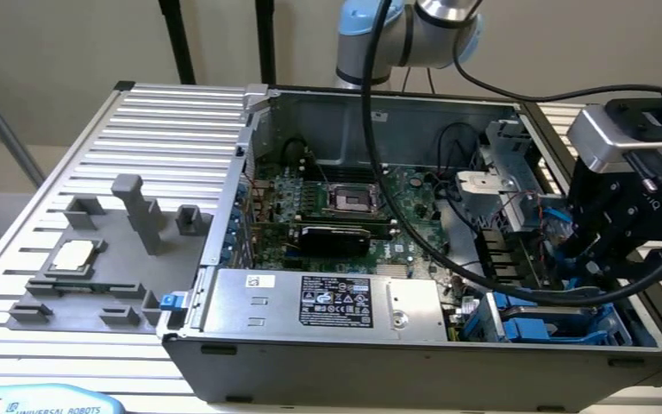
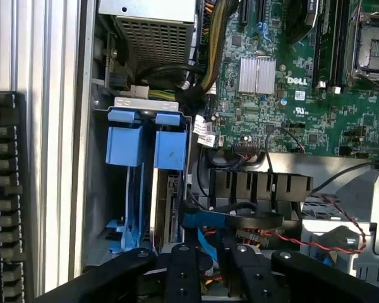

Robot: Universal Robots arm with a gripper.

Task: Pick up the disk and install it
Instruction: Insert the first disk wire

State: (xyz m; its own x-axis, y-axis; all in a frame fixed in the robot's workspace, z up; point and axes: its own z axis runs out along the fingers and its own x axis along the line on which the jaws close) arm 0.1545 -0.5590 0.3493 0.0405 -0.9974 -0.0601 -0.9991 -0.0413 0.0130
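Observation:
The disk [image 2: 168,189] stands on edge in the drive bay at the corner of the open computer case, its silver side showing under its bright blue carrier. A second blue carrier [image 2: 124,145] sits beside it in the same bay. My gripper [image 2: 208,278] hovers just above the bay and slightly to one side of the disk. Its black fingers [image 2: 180,271] stand a little apart with nothing between them. In the exterior view the gripper [image 1: 590,259] hangs inside the case at the exterior view's right, over the blue drive bay [image 1: 538,329].
A blue data cable [image 2: 208,219] and red-black wires [image 2: 316,235] run just under the fingers. The silver power supply [image 1: 320,302] and the green motherboard [image 1: 343,207] lie inside the case. Outside, on the exterior view's left, a grey fixture [image 1: 135,224] holds a small square chip [image 1: 72,256].

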